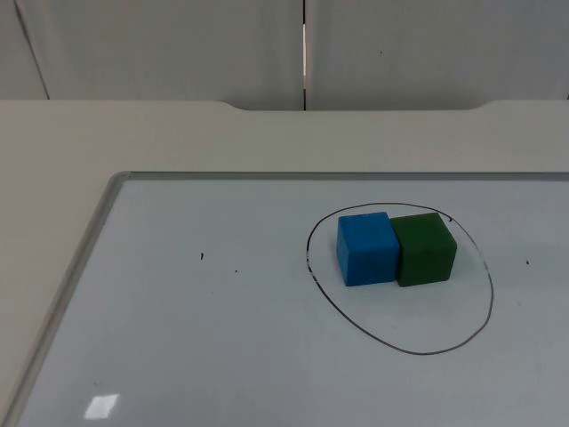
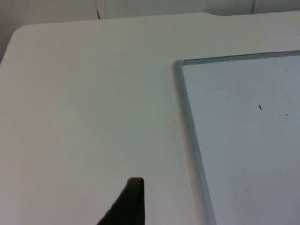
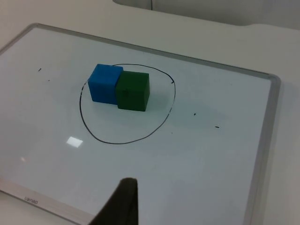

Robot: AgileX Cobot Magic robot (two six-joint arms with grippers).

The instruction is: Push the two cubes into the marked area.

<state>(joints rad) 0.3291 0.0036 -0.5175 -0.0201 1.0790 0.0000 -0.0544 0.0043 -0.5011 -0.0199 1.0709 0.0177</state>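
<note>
1. From my remote station: the blue cube (image 1: 366, 247) and the green cube (image 1: 425, 248) sit side by side, touching, both inside the hand-drawn black outline (image 1: 400, 344) on the whiteboard (image 1: 178, 356).
2. The whiteboard lies flat on the pale surface (image 1: 133, 133), which ends at the grey partition wall (image 1: 178, 44).
3. Right claw (image 3: 123, 206): one dark fingertip hangs over the board's near edge; both cubes lie well ahead of it, the blue one (image 3: 105, 83) to the left of the green one (image 3: 133, 91). I cannot tell how wide this claw stands.
4. Left claw (image 2: 129, 204): one dark fingertip hovers over bare surface (image 2: 84, 108), just beside the whiteboard's metal frame (image 2: 187, 126), off the board's corner. I cannot tell its spread either.
5. Small grey lettering (image 3: 31, 200) is printed on the board near the right claw; I cannot read it.
6. A few tiny black specks (image 1: 202, 257) dot the board outside the outline.
</note>
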